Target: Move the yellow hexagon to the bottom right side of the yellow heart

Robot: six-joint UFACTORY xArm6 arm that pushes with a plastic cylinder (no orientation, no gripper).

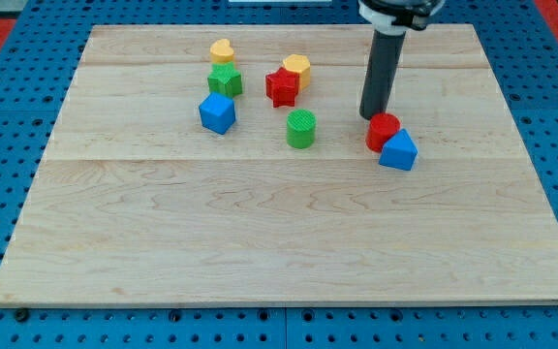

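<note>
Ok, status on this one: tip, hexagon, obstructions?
My tip beside red cylinder, far right of target. Yellow hexagon touching red star. Green block sits below yellow heart.

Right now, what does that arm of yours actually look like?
Only its end shows: a straight, dark grey rod, round and plain, hanging from a black-and-white collar at the view's top. No pincer, no visible cables. My tip is blunt.

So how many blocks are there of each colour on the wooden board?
Yellow: 2, the yellow heart and the yellow hexagon.
Green: 2, the green star and the green cylinder.
Red: 2, the red star and the red cylinder.
Blue: 2, the blue cube and the blue block.
Total: 8 blocks.
My tip sits just left of the red cylinder's top.
</note>
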